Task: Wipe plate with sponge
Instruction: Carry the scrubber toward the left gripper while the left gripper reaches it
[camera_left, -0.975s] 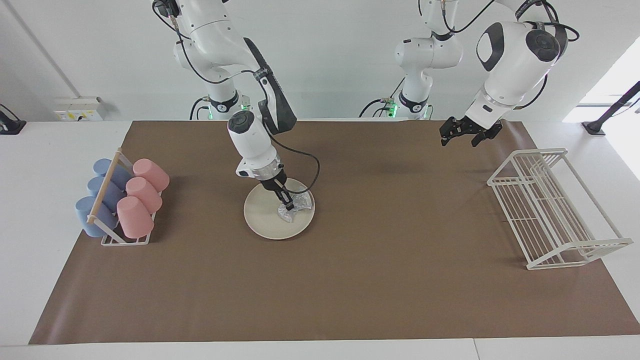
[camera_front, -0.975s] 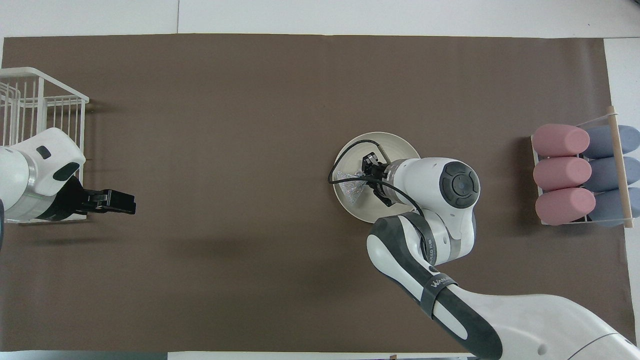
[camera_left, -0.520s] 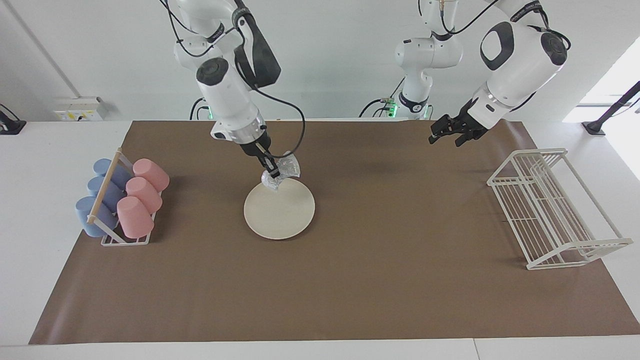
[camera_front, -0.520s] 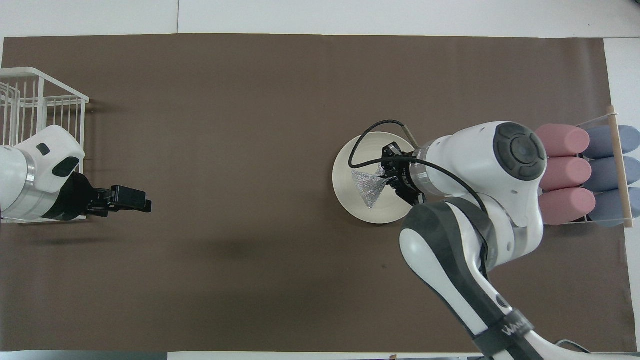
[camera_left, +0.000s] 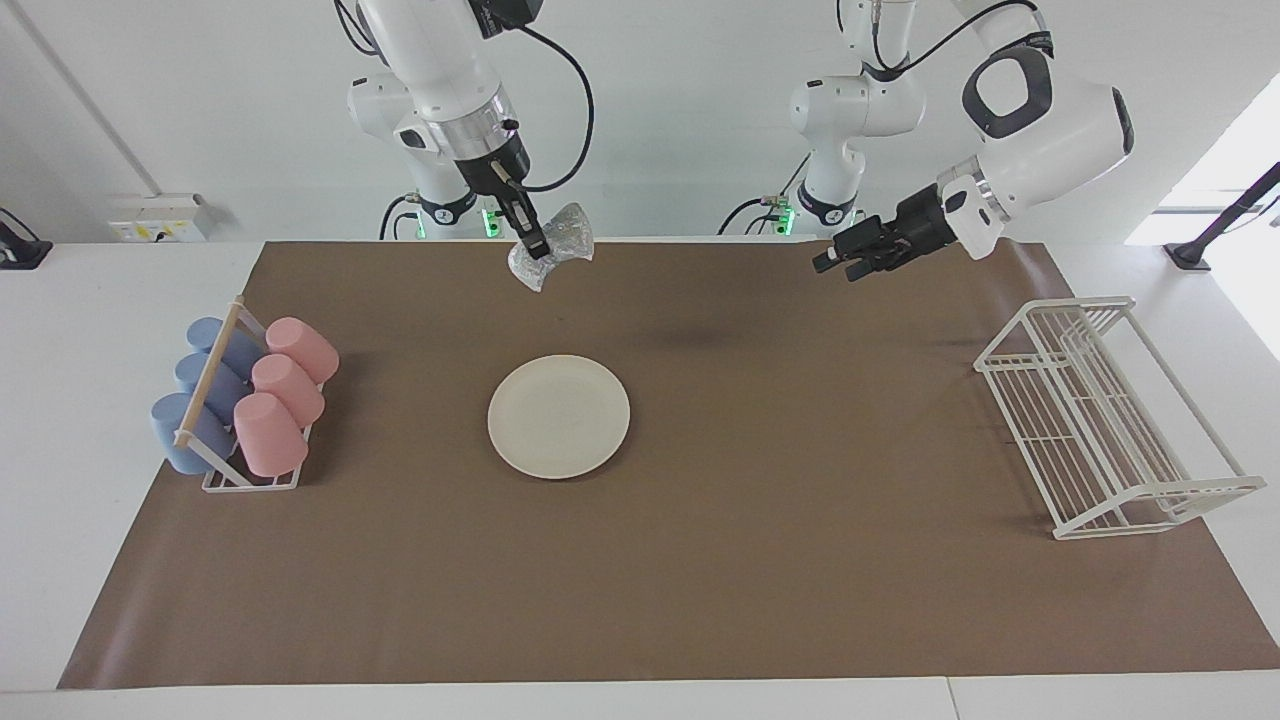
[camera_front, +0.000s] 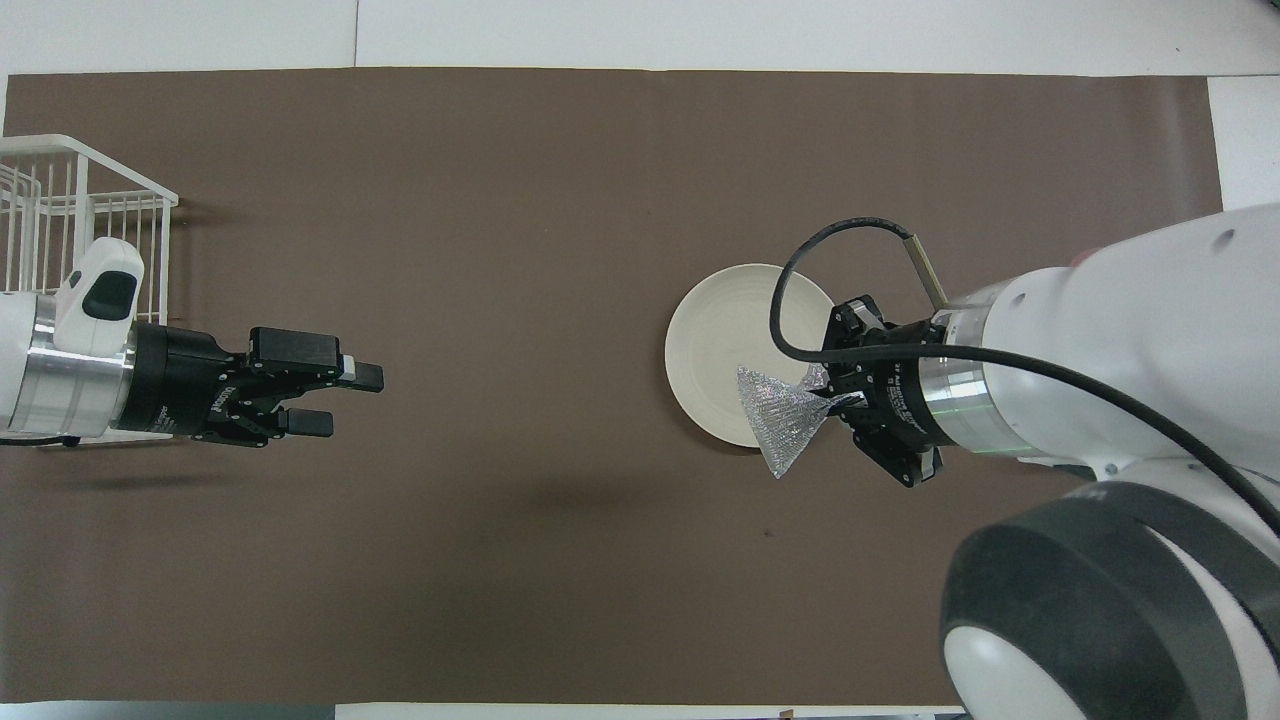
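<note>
The round, flat, cream-white plate (camera_left: 558, 416) lies on the big brown paper mat (camera_left: 780, 580), a little below the middle of the facing view. Nothing sits on it.

The small, shiny, silver mesh sponge (camera_left: 550, 256) is up in the air, in the upper middle of the facing view. The right gripper (camera_left: 535, 246) pinches it tight between its two fingertips, and the sponge hangs down in wrinkly folds. It is high over the mat and does not touch the plate. In the overhead view the sponge (camera_front: 786, 424) looks like a pointed silver bag at the lower edge of the plate (camera_front: 715, 350), with the right gripper (camera_front: 838, 398) just beside it, at the middle right of the frame.

The left gripper (camera_left: 832, 262) moves through the air at the upper right of the facing view, with nothing in it. Its fingers are spread wide apart. In the overhead view the left gripper (camera_front: 345, 398) is at the middle left, over bare mat.

A white wire rack (camera_left: 1105, 420) stands at the right edge of the facing view. At the left edge, pink cups (camera_left: 285, 395) and blue cups (camera_left: 195, 395) lie tipped in a small holder with a wooden bar (camera_left: 208, 372).
</note>
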